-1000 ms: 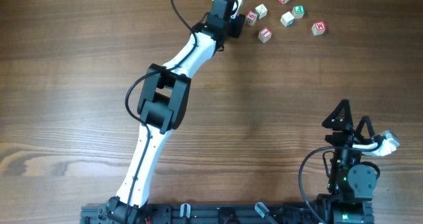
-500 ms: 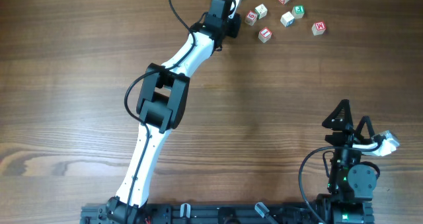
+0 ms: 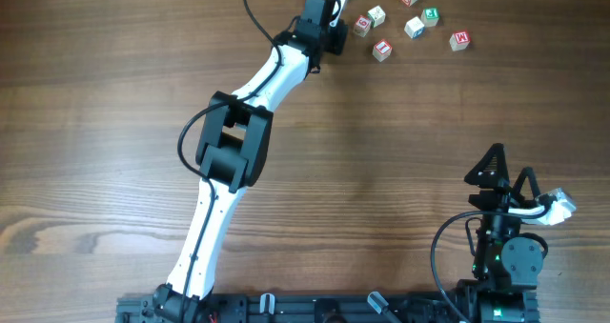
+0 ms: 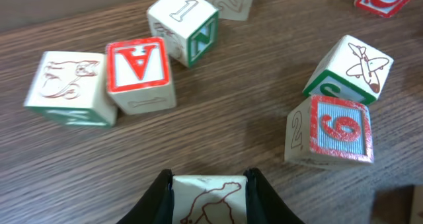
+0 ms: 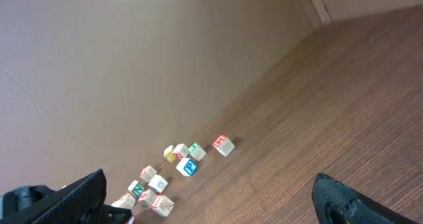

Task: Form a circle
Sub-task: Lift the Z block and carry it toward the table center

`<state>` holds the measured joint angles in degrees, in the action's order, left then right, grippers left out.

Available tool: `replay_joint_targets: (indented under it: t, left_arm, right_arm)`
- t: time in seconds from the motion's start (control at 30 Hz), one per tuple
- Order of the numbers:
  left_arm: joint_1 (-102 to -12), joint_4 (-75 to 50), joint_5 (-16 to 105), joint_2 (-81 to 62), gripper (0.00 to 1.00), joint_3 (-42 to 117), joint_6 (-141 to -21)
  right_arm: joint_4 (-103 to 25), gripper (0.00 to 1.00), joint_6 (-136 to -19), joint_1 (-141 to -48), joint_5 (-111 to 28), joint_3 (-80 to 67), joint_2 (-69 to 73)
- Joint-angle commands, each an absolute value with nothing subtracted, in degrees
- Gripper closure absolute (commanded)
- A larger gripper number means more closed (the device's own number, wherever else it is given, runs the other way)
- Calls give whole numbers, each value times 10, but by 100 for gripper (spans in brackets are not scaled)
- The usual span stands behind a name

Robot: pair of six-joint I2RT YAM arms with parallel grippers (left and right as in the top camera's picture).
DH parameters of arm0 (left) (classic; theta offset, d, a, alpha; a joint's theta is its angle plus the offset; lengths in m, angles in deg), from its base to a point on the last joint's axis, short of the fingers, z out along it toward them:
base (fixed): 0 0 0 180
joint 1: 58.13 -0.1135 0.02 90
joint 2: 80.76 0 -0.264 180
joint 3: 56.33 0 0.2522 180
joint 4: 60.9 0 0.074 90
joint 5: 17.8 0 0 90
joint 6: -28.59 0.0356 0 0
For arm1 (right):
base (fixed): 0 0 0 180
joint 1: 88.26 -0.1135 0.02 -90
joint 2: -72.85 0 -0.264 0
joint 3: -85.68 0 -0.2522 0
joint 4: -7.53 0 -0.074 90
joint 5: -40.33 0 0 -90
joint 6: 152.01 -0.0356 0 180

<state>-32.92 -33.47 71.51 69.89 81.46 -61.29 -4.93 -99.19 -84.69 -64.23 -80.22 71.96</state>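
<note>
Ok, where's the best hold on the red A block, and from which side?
Come down on the red A block and pinch its near and far faces. In the left wrist view its left face sits against the animal-sketch block and the 1/N block crowds its far right corner, so a left-right pinch looks blocked; the near face stands clear.

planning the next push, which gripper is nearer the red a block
Left. The left gripper, gripping a cube, is close to the red A block; the right gripper is far off.

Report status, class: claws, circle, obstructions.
Left claw shut on one cube. Right claw open, parked. No circle yet; other cubes scattered. Nothing blocking.
</note>
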Motion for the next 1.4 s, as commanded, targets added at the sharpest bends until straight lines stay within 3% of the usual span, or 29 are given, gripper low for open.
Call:
replay_joint_targets:
  t: [0.0,0.2,0.4,0.73,1.0,1.37]
  left_arm:
    - [-332,-309,756,606,86,826,-616]
    - [-331,-182,756,493,84,826,-619]
    - [-315,-2,744,413,91,826,-621]
    - [-274,251,742,405,96,809,-727]
    - [-265,184,742,408,95,687,-764]
    - [-265,-28,742,408,95,457,-848]
  right_arm:
    - [-46,0,-985,-845,-635,-803,721]
    - [-46,0,-985,-845,-635,-803,721]
    - [-46,0,-985,-845,-635,-803,721]
    - [-46,0,-985,-845,-635,-803,721]
    - [-46,0,-985,-845,-635,-803,721]
    - [-46,0,-985,-845,-635,-803,721]
